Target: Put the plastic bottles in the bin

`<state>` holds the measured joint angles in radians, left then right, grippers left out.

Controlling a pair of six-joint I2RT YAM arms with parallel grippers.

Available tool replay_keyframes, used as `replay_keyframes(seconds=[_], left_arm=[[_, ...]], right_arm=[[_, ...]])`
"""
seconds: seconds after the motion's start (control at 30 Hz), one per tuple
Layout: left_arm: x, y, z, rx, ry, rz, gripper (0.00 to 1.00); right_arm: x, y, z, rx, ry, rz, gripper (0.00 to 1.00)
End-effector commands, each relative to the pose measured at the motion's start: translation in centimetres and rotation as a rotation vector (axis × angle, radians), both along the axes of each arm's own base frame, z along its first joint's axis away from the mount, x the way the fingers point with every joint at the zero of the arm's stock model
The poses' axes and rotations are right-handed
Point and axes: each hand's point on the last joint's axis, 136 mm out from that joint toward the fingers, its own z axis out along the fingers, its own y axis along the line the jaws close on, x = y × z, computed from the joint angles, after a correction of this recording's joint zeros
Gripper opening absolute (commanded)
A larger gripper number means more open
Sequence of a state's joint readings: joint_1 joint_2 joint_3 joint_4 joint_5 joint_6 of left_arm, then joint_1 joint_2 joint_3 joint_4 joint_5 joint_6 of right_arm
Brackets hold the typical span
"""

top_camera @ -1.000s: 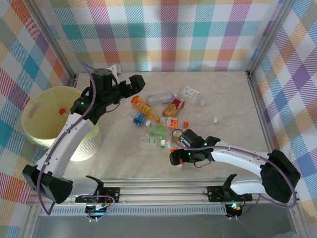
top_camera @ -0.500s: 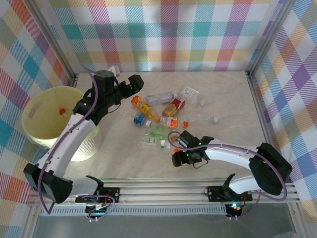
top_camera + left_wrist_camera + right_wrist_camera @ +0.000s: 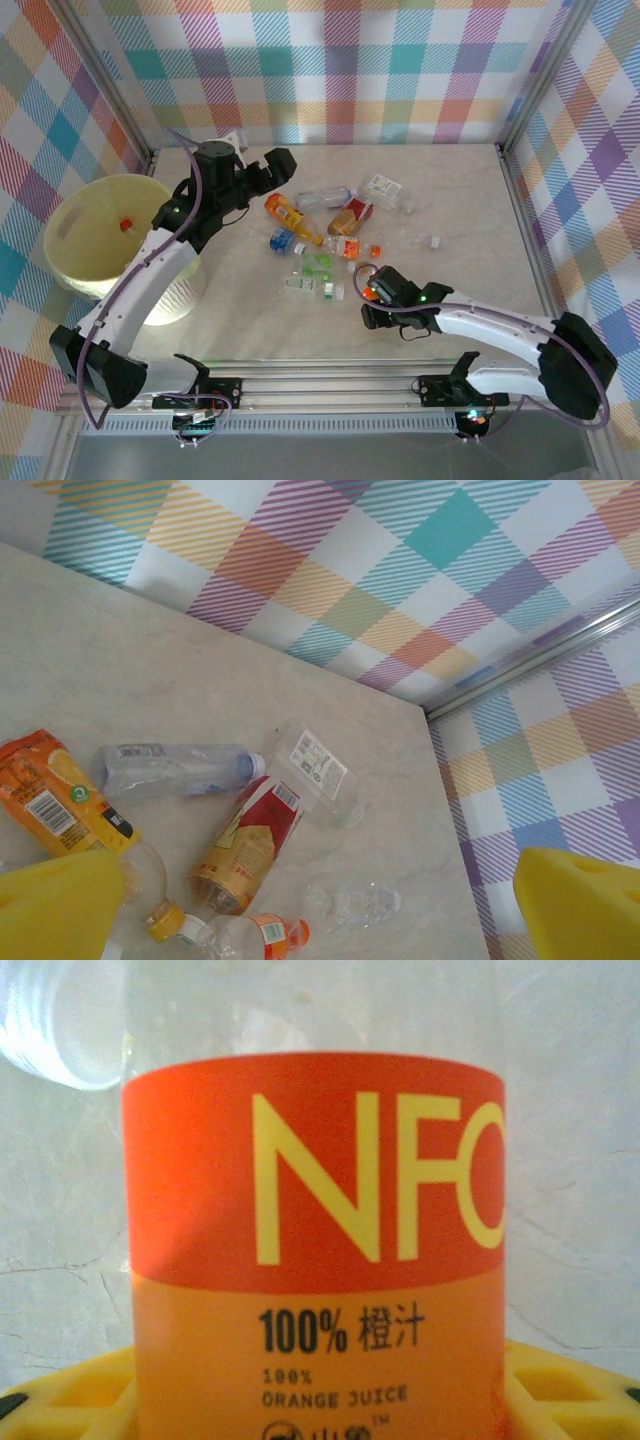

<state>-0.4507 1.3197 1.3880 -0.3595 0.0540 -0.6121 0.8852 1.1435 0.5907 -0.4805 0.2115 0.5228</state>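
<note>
Several plastic bottles lie in a loose heap mid-table: an orange-labelled one [image 3: 290, 218], a clear one [image 3: 325, 197], a red-and-gold one [image 3: 352, 213] and green-capped ones [image 3: 312, 288]. The left wrist view shows the red-and-gold bottle [image 3: 250, 845], a clear bottle [image 3: 175, 770] and a crushed clear one [image 3: 360, 900]. My left gripper [image 3: 272, 168] [image 3: 320, 905] hangs open above the heap's back-left side, holding nothing. My right gripper [image 3: 374, 292] is shut on an orange NFC juice bottle [image 3: 315, 1260] near the heap's front right. The pale-yellow bin [image 3: 66, 205] stands at the left.
A small red-capped item [image 3: 126, 225] lies inside the bin. A clear bottle with a white cap [image 3: 436, 241] lies to the right of the heap. Checked walls close the table on three sides, with metal rails [image 3: 525, 230] along the edges.
My right gripper has moved slightly to the right and closed its jaws on the orange juice bottle. The left gripper has edged slightly toward the back wall, still open.
</note>
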Motion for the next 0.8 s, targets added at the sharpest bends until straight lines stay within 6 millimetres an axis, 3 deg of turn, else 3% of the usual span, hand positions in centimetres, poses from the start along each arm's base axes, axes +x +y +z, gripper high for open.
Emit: replay_keyframes(seconds=[0.0, 0.17, 0.4, 0.5, 0.7, 0.77], left_arm=[[0.1, -1.9, 0.4, 0.021, -0.033, -0.057, 1.0], [-0.2, -4.0, -0.1, 0.071, -0.03, -0.115, 1.0], [0.5, -4.3, -2.1, 0.069, 0.05, -0.064, 1.0], [0.0, -5.7, -2.2, 0.039, 0.044, -0.142, 1.0], [-0.5, -7.3, -3.4, -0.011, 0.067, -0.214, 1.0], [-0.9, -8.2, -3.0, -0.066, 0.044, -0.262, 1.0]], right_arm=[[1.0, -0.7, 1.1, -0.017, -0.094, 0.011, 0.5], [3.4, 0.4, 3.3, 0.074, -0.153, 0.011, 0.49], [7.4, 3.3, 9.3, 0.339, -0.277, 0.037, 0.47], [8.9, 4.0, 11.1, 0.428, -0.322, 0.056, 0.47], [10.5, 5.6, 14.3, 0.542, -0.386, 0.124, 0.46], [11.0, 6.3, 15.6, 0.58, -0.403, 0.137, 0.46]])
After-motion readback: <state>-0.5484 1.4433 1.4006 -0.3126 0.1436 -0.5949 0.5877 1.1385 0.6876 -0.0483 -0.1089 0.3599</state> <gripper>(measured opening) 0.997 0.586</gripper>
